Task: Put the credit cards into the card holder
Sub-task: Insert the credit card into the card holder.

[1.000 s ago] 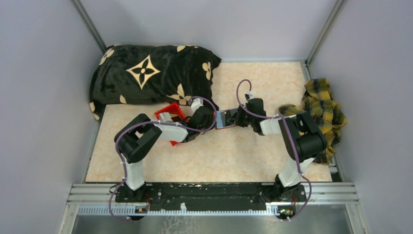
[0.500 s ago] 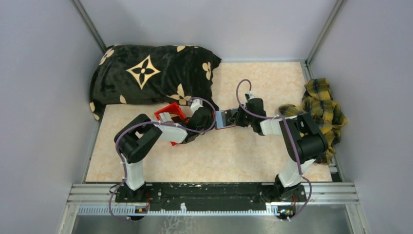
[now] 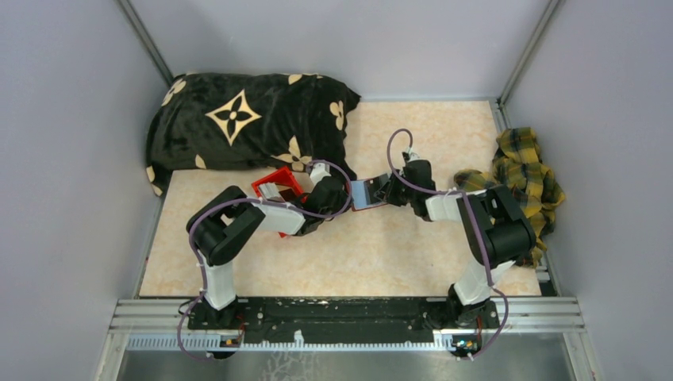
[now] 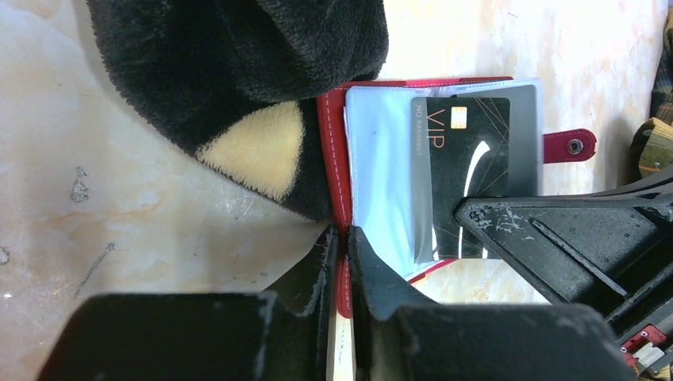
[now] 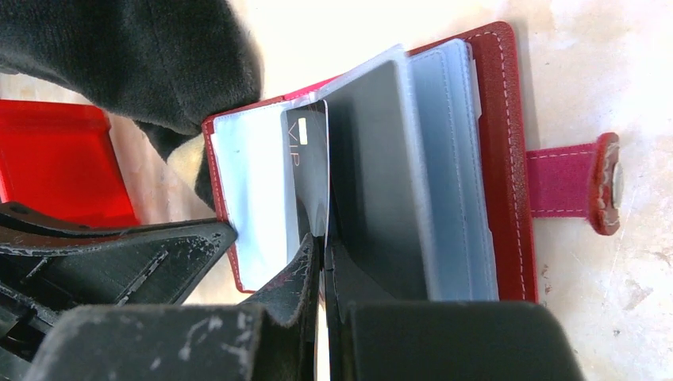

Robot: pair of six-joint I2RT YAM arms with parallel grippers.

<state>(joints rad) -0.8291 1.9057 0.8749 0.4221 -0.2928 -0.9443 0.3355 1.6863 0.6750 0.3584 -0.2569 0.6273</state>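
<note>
The dark-red card holder (image 3: 363, 193) lies open between my two grippers, its clear blue-grey sleeves fanned out. My left gripper (image 4: 343, 234) is shut on its red cover edge (image 4: 333, 159). My right gripper (image 5: 321, 242) is shut on a black card marked VIP (image 5: 305, 167), which stands among the sleeves; the card also shows in the left wrist view (image 4: 468, 151). The snap tab (image 5: 603, 190) sticks out to the right. In the top view the left gripper (image 3: 347, 196) and the right gripper (image 3: 379, 193) meet at the holder. Pale cards are in view in the red bin.
A black patterned pillow (image 3: 238, 119) lies at the back left, its corner touching the holder (image 4: 262, 151). A bright red plastic bin (image 3: 274, 184) sits beside the left wrist and shows in the right wrist view (image 5: 55, 159). A yellow plaid cloth (image 3: 524, 175) lies at the right edge.
Both wrists and the card holder have shifted only very slightly. The left gripper has closed the last bit; the right grip is unchanged.
</note>
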